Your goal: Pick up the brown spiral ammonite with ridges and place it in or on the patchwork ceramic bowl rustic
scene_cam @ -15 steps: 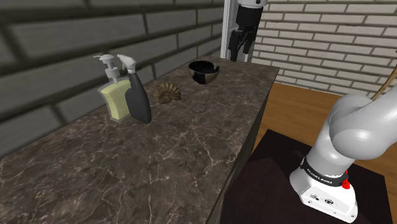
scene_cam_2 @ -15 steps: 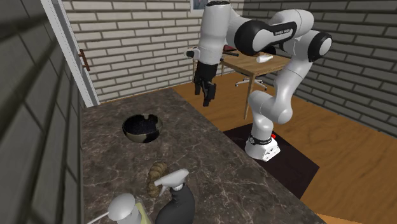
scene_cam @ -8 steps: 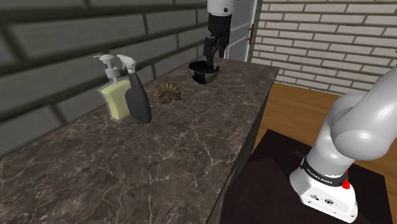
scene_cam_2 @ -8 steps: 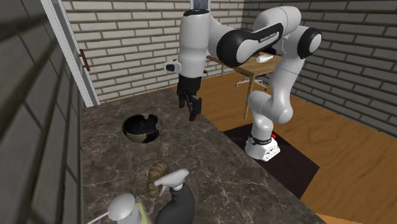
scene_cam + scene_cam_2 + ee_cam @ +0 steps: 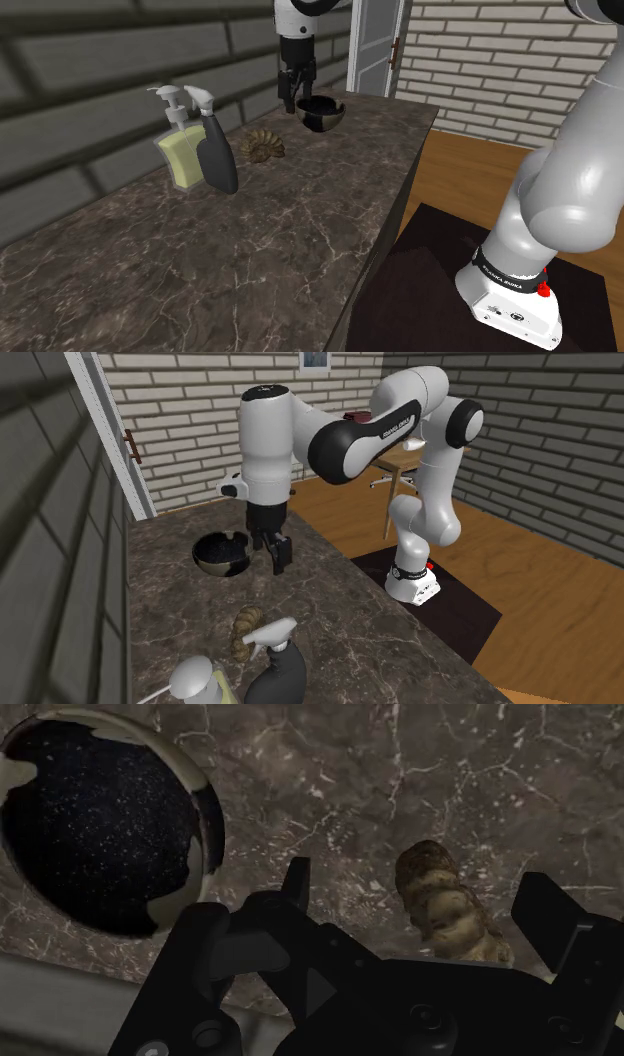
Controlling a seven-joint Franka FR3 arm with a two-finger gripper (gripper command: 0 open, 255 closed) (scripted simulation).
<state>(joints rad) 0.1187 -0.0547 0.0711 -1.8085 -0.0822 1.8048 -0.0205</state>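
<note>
Shoulder view, near end first: marble counter (image 5: 280, 240), then soap dispenser (image 5: 178, 155) and dark spray bottle (image 5: 216, 152) side by side. Brown ridged ammonite (image 5: 264, 146) stands on its edge on the counter at 3 o'clock of the bottles, near but apart. Gripper (image 5: 291, 103) hangs above the counter at 1 o'clock of the shell, pointing down, jaws spread wide, holding nothing. In the wrist view the shell sits between the fingers, untouched, on the counter below. Bowl (image 5: 322, 113), dark inside with pale patches, is at 2 o'clock of the shell, just past the gripper. White door (image 5: 375, 45) is farthest. Step, as I judge it: approach for the pick, no grasp yet. Next calls for centring toward 7 o'clock over the shell, descending, straddling it, closing.
</note>
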